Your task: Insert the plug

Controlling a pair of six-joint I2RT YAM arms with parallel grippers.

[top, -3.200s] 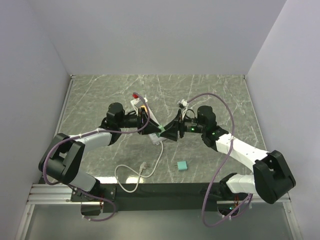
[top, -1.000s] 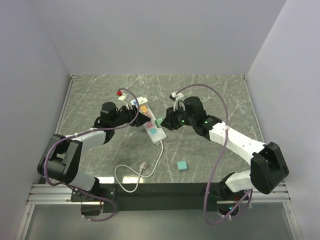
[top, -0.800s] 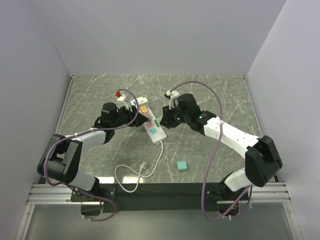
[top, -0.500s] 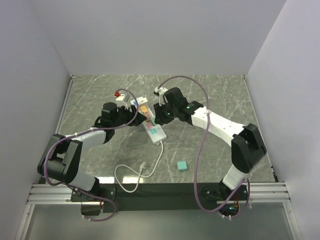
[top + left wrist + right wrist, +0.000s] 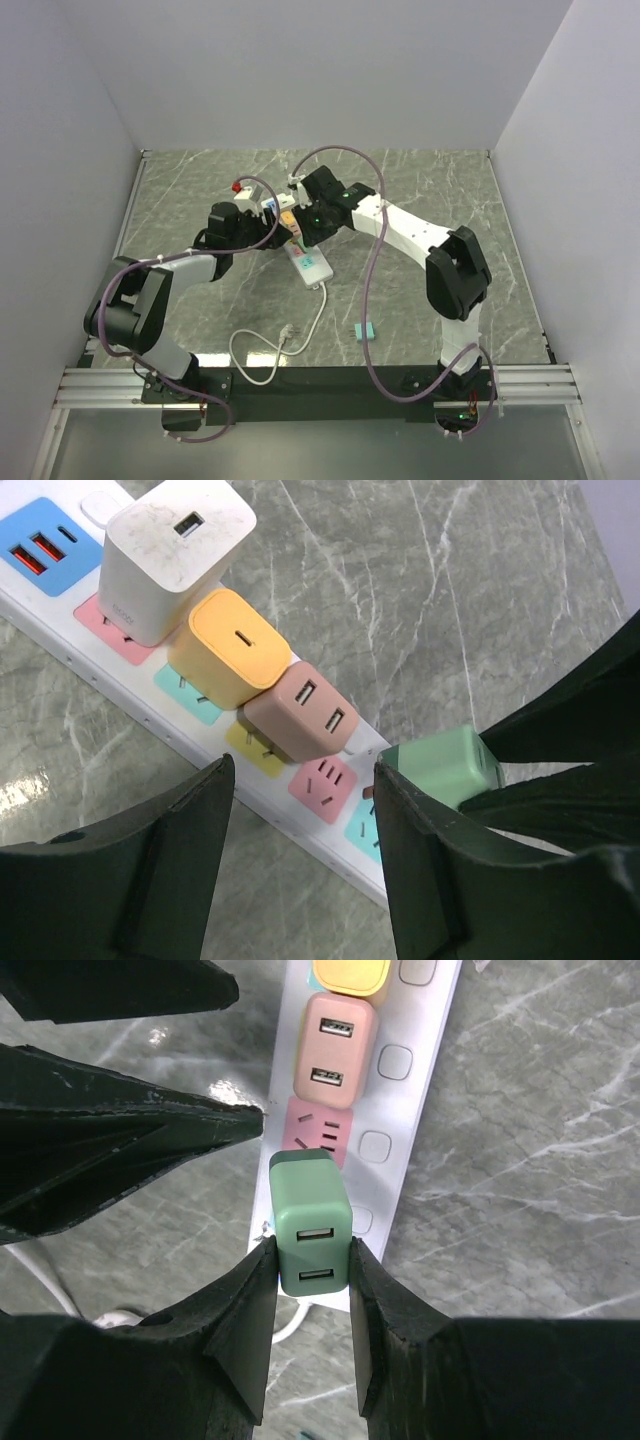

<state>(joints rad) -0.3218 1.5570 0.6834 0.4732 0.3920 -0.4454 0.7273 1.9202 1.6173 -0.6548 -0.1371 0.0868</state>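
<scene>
Nearest on the marbled worktop [image 5: 440, 185], right of centre, lies a small teal block [image 5: 364, 331], well apart from the other things. To its left a white cord [image 5: 320, 303] loops across the surface and joins the near end of the power strip [image 5: 312, 262], a white bar lying flat and slanting off to the far left.

The right jaws are clamped on the green plug [image 5: 312, 1222], with a black finger [image 5: 245, 1310] pressed to each side and the plug's two USB ports facing the wrist camera. The plug sits over the near half of the strip, above a teal socket [image 5: 358, 828] that shows partly beneath it in the left wrist view. It looks raised a little off the strip, and I cannot tell whether its prongs have entered. Just beyond it a pink socket [image 5: 312, 1125] stands free.

The left jaws stand apart and grip nothing. Their fingers [image 5: 140, 1140] reach in from the left, spaced along the strip's length. One tip is just beside the strip's left edge at the free pink socket, but I cannot tell whether it touches.

Farther along the strip three chargers are plugged in, close together in a row: a pink charger [image 5: 300, 712] with two USB ports, then a yellow charger [image 5: 230, 645], then a white charger [image 5: 172, 552]. At the far end a blue panel [image 5: 42, 550] carries USB ports.
</scene>
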